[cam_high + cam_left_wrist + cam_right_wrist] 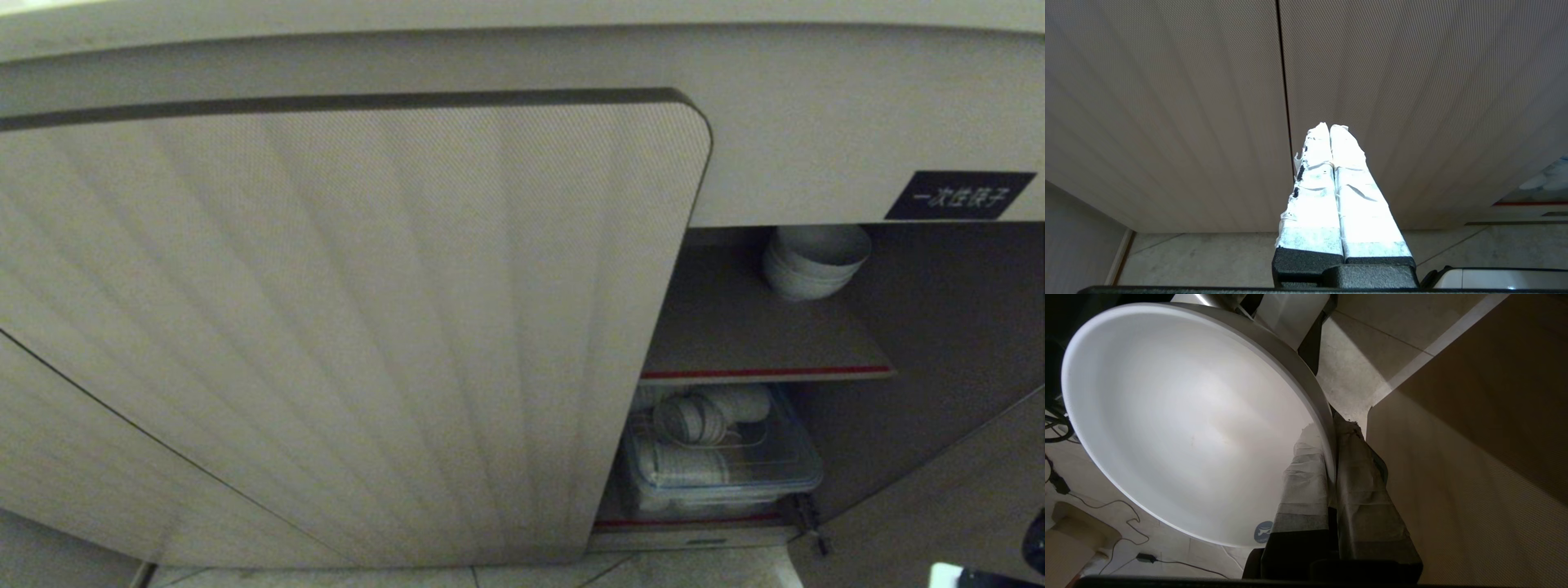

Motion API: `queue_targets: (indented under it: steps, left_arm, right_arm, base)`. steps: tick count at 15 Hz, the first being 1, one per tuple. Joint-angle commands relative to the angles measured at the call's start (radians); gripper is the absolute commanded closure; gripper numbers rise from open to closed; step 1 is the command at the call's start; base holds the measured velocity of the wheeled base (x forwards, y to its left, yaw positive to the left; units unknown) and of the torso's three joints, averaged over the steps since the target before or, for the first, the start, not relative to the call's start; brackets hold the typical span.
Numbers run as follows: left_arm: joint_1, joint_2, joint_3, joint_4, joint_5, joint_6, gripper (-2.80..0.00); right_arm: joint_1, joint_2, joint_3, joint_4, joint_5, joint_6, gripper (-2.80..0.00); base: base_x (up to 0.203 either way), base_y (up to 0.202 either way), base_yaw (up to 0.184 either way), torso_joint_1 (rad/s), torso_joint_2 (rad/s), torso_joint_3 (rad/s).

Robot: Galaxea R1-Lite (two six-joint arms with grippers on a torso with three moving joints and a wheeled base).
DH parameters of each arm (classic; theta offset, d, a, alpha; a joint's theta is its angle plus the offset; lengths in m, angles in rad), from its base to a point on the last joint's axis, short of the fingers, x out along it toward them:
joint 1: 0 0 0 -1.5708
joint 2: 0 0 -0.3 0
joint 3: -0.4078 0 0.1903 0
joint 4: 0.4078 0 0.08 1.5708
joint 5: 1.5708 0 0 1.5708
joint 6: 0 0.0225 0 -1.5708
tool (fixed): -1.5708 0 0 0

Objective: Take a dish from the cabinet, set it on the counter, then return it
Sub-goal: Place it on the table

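The dish (1188, 416), a plain white deep bowl, fills the right wrist view with its hollow turned toward the camera. My right gripper (1331, 428) is shut on its rim, with one taped finger (1308, 473) inside and the other outside. The bowl hangs above the tiled floor (1355, 355), beside a beige cabinet door (1453, 477). In the head view the cabinet (367, 327) stands open at the right, and a stack of white bowls (816, 260) sits on its brown red-edged shelf (759, 343). The counter's edge (522, 16) runs along the top. My left gripper (1329, 127) is shut and empty, facing the closed ribbed doors.
Under the shelf a clear bin (722, 457) holds more white bowls lying on their sides. A black label (959, 195) sits above the opening. The open door (939, 490) stands at the right. Cables (1126, 522) trail over the floor.
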Motion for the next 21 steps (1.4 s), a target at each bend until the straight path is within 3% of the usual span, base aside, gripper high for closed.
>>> queue_targets:
  steps: [1,14,21]
  left_arm:
    - [0.001,0.000,0.000,0.000,0.000,0.000,0.00]
    - [-0.001,0.000,0.000,-0.001,0.000,0.000,0.00]
    - [-0.001,0.000,0.000,0.000,-0.001,0.000,0.00]
  right_arm:
    - [0.000,-0.014,0.017,0.005,0.001,-0.001,0.00]
    - [0.000,-0.024,0.006,0.006,0.002,-0.004,0.00]
    - [0.003,-0.020,0.006,0.006,0.002,-0.049,0.00]
  base:
    - [0.000,0.000,0.000,0.000,0.00,0.000]
    - [0.000,0.000,0.000,0.000,0.00,0.000]
    - [0.000,0.000,0.000,0.000,0.00,0.000]
